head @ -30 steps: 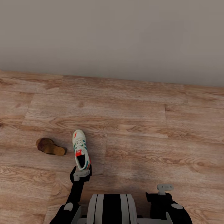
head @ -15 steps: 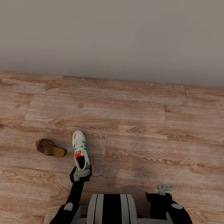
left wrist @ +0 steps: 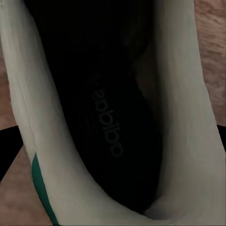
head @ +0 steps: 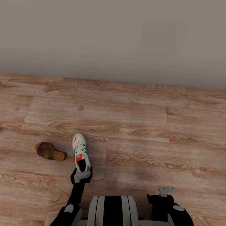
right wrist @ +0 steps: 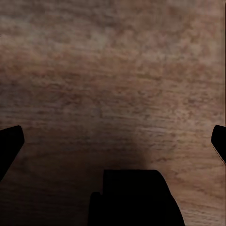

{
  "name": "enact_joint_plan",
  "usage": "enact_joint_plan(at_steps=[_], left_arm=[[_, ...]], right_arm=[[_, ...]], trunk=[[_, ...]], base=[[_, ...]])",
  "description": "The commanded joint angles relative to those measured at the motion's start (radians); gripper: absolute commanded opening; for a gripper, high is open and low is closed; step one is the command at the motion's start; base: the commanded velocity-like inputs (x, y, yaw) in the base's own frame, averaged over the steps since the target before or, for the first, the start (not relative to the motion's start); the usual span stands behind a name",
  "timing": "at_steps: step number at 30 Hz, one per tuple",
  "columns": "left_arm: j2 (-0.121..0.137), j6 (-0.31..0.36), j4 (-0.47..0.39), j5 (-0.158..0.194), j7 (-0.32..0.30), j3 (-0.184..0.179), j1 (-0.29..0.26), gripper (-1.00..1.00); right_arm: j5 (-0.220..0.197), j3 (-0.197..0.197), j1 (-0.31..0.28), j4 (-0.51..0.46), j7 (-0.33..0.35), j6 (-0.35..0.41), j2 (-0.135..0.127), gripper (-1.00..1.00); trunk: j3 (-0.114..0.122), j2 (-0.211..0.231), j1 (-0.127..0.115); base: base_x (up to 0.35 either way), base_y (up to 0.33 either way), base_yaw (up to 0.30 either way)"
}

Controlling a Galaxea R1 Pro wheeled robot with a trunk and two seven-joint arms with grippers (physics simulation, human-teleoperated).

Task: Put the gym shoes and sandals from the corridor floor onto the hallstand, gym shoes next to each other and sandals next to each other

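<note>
While our left tool (head: 82,173) is open around one gym shoe's heel, a sandal (head: 50,151) at its 9 o'clock waits on the floor (head: 141,131); right tool (head: 165,189) released, nothing racked.

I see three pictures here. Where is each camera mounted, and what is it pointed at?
Head view: from the robot's head, looking down at the floor, a sneaker and a sandal; both arms and the trunk show.
Left wrist view: near the left hand, looking into the sneaker's opening, shared with the head view.
Right wrist view: near the right hand, facing bare floor; dark fingertips show.
</note>
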Motion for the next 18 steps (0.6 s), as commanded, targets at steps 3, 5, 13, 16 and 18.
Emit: enact_joint_plan(at_steps=[3,5,13,16,18], left_arm=[[0.000,-0.003,0.001,0.001,0.003,0.000,0.000,1.00],[0.000,-0.003,0.001,0.001,0.003,0.000,0.000,1.00],[0.000,-0.002,0.001,0.001,0.005,0.000,0.000,-1.00],[0.000,-0.002,0.001,0.001,0.005,0.000,0.000,-1.00],[0.000,-0.002,0.000,0.002,0.005,0.000,0.000,-1.00]], right_arm=[[0.002,0.000,0.000,-0.001,0.001,0.005,0.000,1.00],[0.002,0.000,0.000,-0.001,0.001,0.005,0.000,1.00],[0.002,0.000,0.000,-0.001,0.001,0.005,0.000,1.00],[0.002,0.000,0.000,-0.001,0.001,0.005,0.000,1.00],[0.001,0.000,0.000,-0.001,0.001,0.005,0.000,1.00]], trunk=[[0.000,0.000,0.000],[0.000,0.000,0.000],[0.000,0.000,0.000],[0.000,0.000,0.000],[0.000,0.000,0.000]], base=[[0.040,0.000,0.000],[0.021,0.000,0.000],[0.004,0.000,0.000],[0.000,0.000,0.000],[0.000,0.000,0.000]])
